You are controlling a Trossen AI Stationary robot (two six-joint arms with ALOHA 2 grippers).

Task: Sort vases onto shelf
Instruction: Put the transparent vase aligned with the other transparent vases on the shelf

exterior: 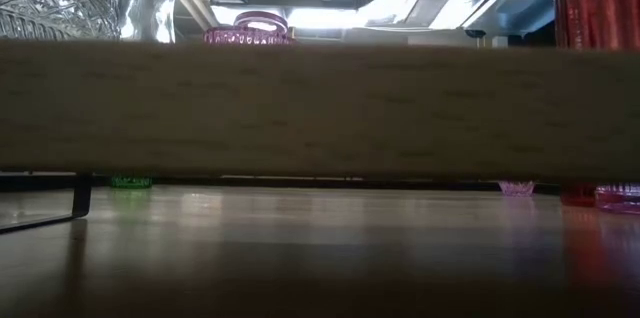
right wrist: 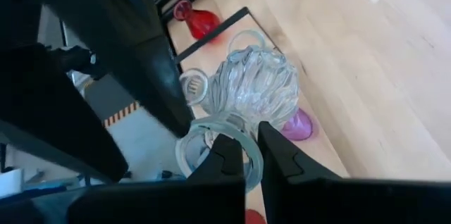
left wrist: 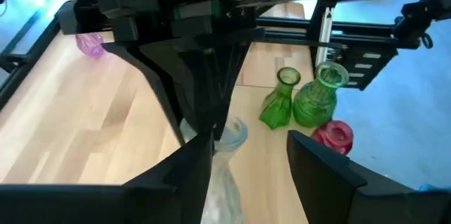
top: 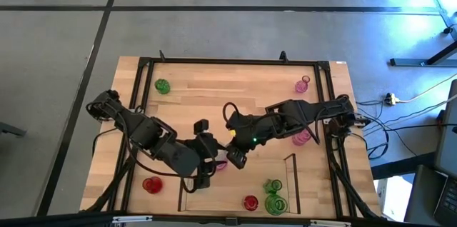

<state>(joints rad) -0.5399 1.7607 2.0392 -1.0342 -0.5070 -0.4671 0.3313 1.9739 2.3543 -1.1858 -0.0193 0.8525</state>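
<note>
A clear ribbed vase (right wrist: 254, 90) hangs near the table's middle, and my right gripper (right wrist: 251, 155) (top: 234, 157) is shut on its rim. My left gripper (left wrist: 246, 175) (top: 216, 157) comes from the left and is open, one finger on each side of the clear vase's body (left wrist: 224, 175). On the shelf (top: 293, 184) at the near edge stand a red vase (top: 250, 203) and two green vases (top: 273, 184) (top: 275, 203). A pink vase (right wrist: 299, 125) stands on the wood beneath the grippers. My right gripper pinches the clear vase's rim (right wrist: 248, 146) with one finger inside the mouth and one outside. The fingers slant down from the table's right. The vase hangs below them, mouth up; its base is hidden. My left gripper has one finger (left wrist: 187, 164) close against the body; I cannot tell whether it touches.
Loose vases stand on the table: green (top: 163, 86) at the far left, pink (top: 303, 84) at the far right, pink (top: 303, 138) at the right, red (top: 151, 184) at the near left. A black frame (top: 235, 61) rims the tabletop. A wooden bar (exterior: 320, 108) blocks the low view.
</note>
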